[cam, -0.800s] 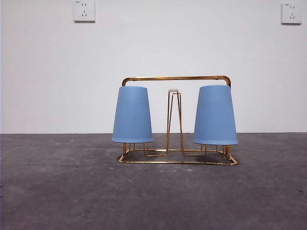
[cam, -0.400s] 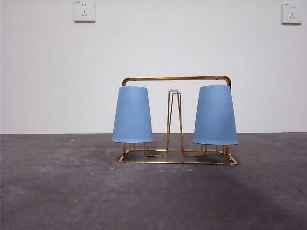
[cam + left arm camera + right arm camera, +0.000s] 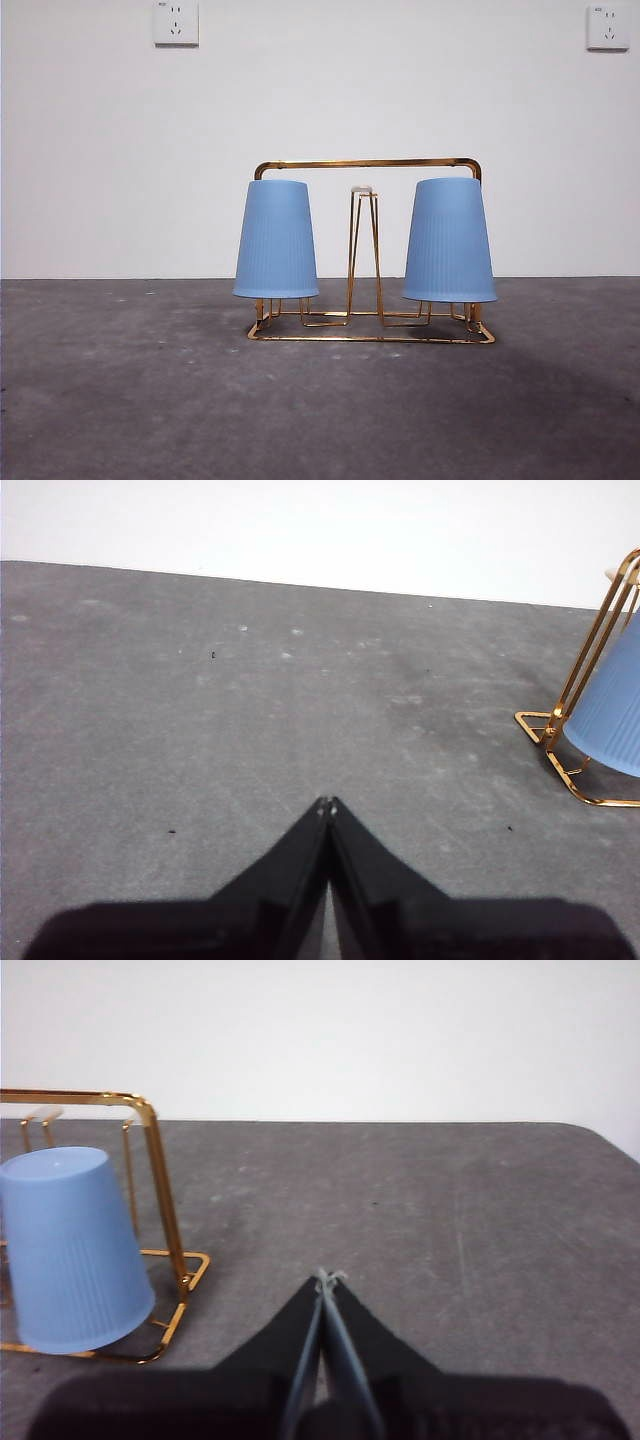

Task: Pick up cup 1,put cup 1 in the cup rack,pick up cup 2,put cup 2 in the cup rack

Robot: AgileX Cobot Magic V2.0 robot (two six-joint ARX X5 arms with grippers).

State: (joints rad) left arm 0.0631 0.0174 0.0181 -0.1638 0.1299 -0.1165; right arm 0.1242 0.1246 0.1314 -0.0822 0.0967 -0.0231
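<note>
The gold wire cup rack (image 3: 368, 163) stands on the grey table in the front view. Two blue ribbed cups hang upside down on its prongs, one on the left (image 3: 276, 240) and one on the right (image 3: 449, 242). A bare prong with a pale tip (image 3: 362, 190) rises between them. My left gripper (image 3: 327, 805) is shut and empty, apart from the rack's end (image 3: 570, 715) and the left cup (image 3: 612, 715). My right gripper (image 3: 327, 1278) is shut and empty, apart from the right cup (image 3: 68, 1245) and the rack frame (image 3: 160, 1175).
A white wall with two sockets (image 3: 176, 22) (image 3: 607, 27) stands behind the table. The grey tabletop (image 3: 130, 400) stretches in front of and beside the rack. The table's far right corner edge (image 3: 600, 1140) shows in the right wrist view.
</note>
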